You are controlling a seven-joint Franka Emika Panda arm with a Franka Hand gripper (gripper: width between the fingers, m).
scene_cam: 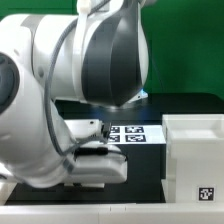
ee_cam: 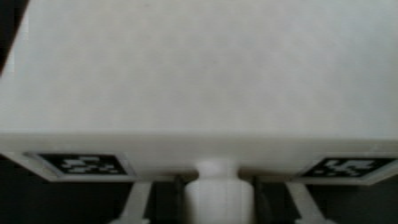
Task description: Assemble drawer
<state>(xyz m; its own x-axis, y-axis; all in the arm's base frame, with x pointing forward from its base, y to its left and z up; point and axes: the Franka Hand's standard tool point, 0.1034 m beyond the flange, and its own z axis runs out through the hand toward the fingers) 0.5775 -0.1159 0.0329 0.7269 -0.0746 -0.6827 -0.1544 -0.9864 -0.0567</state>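
Observation:
In the wrist view a white drawer tray [ee_cam: 196,80] fills the picture. Its face carries two black-and-white tags [ee_cam: 80,164] and a small white knob [ee_cam: 215,178] in the middle. My gripper [ee_cam: 217,192] is closed on the knob, with one finger [ee_cam: 143,200] on each side of it. In the exterior view the large white casing [scene_cam: 192,150] stands at the right with a tag on its front. My gripper [scene_cam: 97,160] is low at the left, mostly hidden by the arm, beside a white tray part [scene_cam: 84,129].
The marker board [scene_cam: 135,133] lies flat on the black table behind the gripper, left of the casing. The robot arm [scene_cam: 100,60] blocks most of the exterior view's left and middle. A green wall stands at the back.

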